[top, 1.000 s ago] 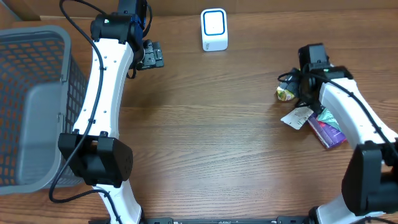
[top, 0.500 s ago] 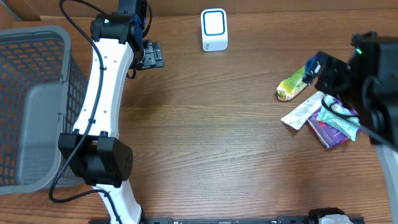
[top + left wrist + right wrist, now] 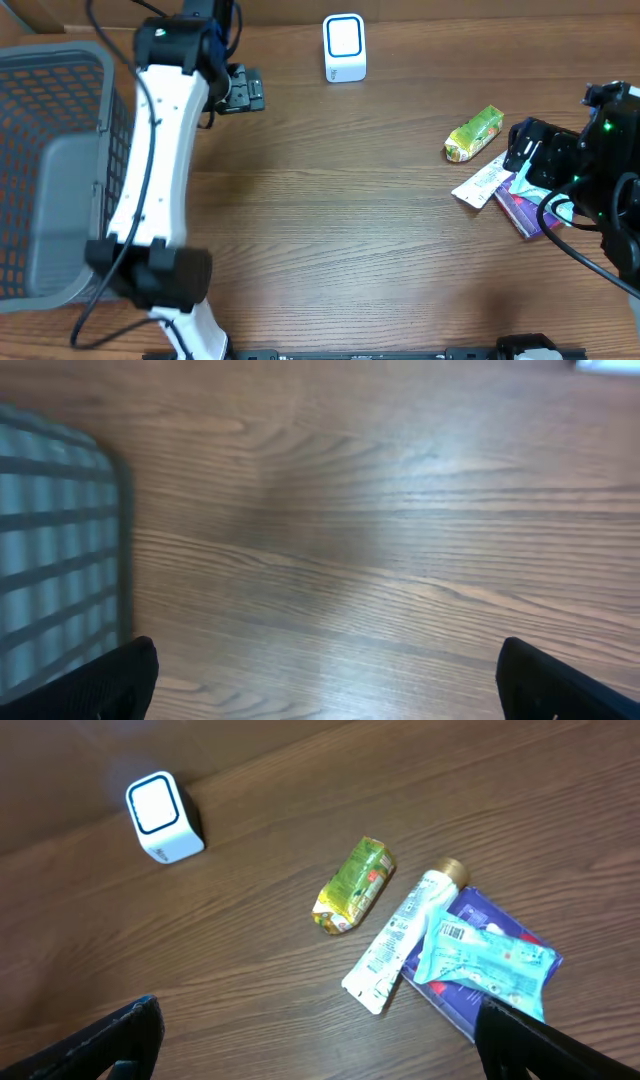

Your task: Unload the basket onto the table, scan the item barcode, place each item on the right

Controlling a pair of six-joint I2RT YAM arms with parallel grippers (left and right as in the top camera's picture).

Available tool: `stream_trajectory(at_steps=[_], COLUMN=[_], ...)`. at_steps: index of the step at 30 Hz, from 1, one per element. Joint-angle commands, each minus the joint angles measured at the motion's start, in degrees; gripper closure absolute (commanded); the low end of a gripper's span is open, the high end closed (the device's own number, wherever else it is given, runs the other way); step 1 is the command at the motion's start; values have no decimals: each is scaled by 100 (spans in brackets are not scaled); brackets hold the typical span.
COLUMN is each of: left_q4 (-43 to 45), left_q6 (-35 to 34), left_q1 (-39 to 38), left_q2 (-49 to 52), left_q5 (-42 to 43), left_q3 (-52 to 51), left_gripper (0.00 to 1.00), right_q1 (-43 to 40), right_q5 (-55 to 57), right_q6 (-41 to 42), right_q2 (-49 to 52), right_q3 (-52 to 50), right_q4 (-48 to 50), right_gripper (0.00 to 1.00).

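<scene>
Overhead: scanner [image 3: 345,47] at the far edge; green packet [image 3: 474,134] lies free near the right gripper [image 3: 520,150].
Left wrist: left gripper [image 3: 325,680] spread wide over bare table [image 3: 400,510], beside the basket [image 3: 50,540].
Right wrist: jaws spread, empty, above packet, tube [image 3: 400,935] and blue pouch [image 3: 485,960].

basket [image 3: 60,170] running off the left edge from above, right arm [image 3: 600,150] covering part of the purple packet [image 3: 527,216], barcode [image 3: 457,933] on the blue pouch [image 3: 490,965] showing too small to read, left wrist picture looking blurry
</scene>
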Motion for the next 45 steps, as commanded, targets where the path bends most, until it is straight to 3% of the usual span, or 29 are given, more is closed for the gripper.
stream_trajectory(at_steps=[1,4,9,13,17,22,24,27,33,45], left_q4=[-103,-216,-376,-286,352,1624,1759,1729,1700,1620], left_q6=[-26,-201,-981,-1770,-1971,-1982,-2166,-2225,-2229,-2227], left_q1=[-210,-546,-1353,-2048,-2618,-2892,-2883,-2883,-2883,-2883], left_q2=[-1215,-1912,-2841,-3569,-4341,-5510,-5748,-5899,-5748,-4937], left_q5=[-175,-367,-1602,-2743,-3171,-3200,-3348,-3366,-3220,-1878], left_q3=[293,262,-225,-1290,-2734,-4710,-5121,-5552,-5982,-6017], left_gripper=[0,1,1,1,0,1,1,1,0,0], right_q1=[-15,-15,-15,-15,-15,-15,-15,-15,-15,-15], right_q5=[76,105,232,232,225,120,127,166,164,162], right_q6=[-306,-317,-461,-649,-713,-704,-706,-706,-706,-706], right_q2=[35,52,15,-162,-597,-1808,-2098,-2304,-2284,-2284], right_q3=[70,70,66,-138,-815,-2319,-2675,-2988,-3012,-3012], right_q4=[90,190,393,542,901,1674,1733,1659,1530,1515], right_gripper=[0,0,0,1,7,6,0,0,0,0])
